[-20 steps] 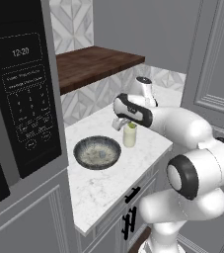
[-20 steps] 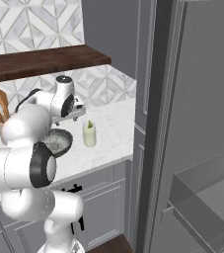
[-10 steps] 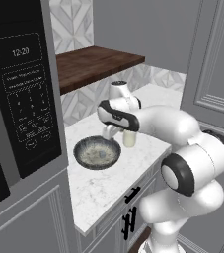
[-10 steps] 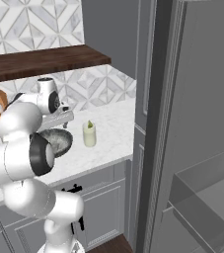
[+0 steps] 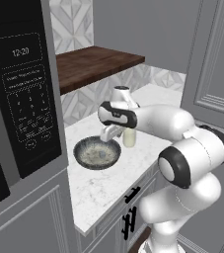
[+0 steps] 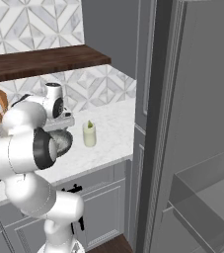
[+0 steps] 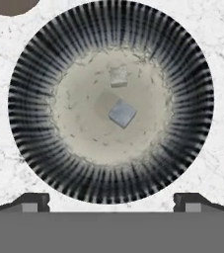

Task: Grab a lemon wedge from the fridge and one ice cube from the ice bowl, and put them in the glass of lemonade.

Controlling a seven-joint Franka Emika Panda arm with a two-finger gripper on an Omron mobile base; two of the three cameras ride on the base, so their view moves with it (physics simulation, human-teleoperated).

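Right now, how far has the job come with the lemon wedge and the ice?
Done: a lemon wedge sits on top of the glass of lemonade. In hand: the open, empty gripper hangs over the ice bowl, where two ice cubes lie. Left: pick one cube and drop it in the glass.

Ice bowl (image 7: 34, 106) — two cubes (image 7: 122, 112) inside

Ice cubes (image 7: 122, 112) in ice bowl (image 7: 44, 64)

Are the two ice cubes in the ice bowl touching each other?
Apart. The hand view looks straight down into the ice bowl: the grey ice cube and the paler ice cube have bare bowl floor between them.
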